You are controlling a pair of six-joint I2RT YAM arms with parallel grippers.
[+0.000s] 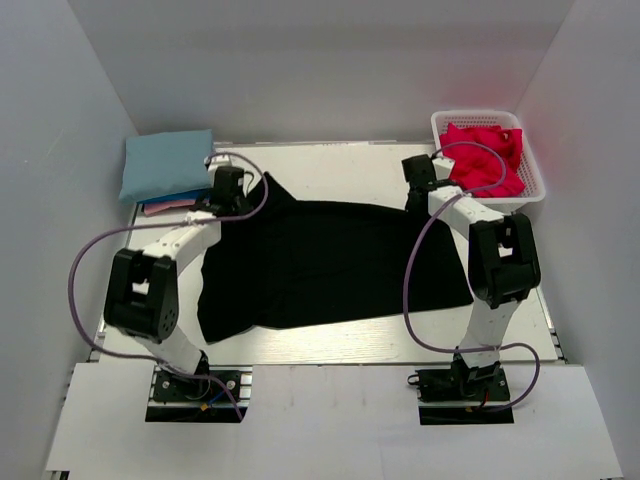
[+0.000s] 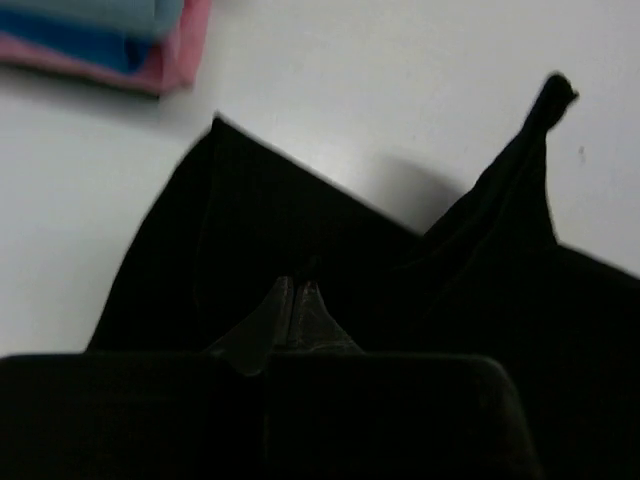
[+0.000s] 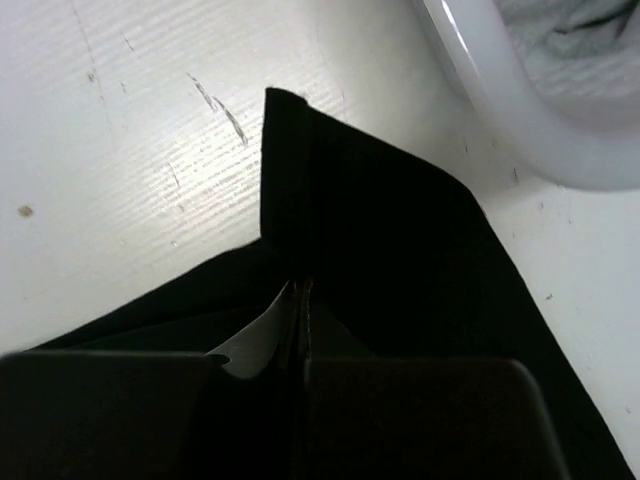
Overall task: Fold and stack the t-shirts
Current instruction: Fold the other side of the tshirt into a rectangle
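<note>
A large black t-shirt (image 1: 320,265) lies spread across the middle of the table. My left gripper (image 1: 232,198) is shut on its far left corner, which rises in a peak (image 2: 300,230). My right gripper (image 1: 418,190) is shut on its far right corner (image 3: 330,190). A folded stack with a light blue t-shirt (image 1: 166,164) over blue and pink ones (image 1: 165,207) lies at the far left; it also shows in the left wrist view (image 2: 110,35). A bright red t-shirt (image 1: 485,155) lies crumpled in the white basket (image 1: 537,185).
The white lattice basket stands at the far right corner, its rim (image 3: 520,110) close to my right gripper. Grey walls enclose the table on three sides. Arm cables loop over the black t-shirt's sides.
</note>
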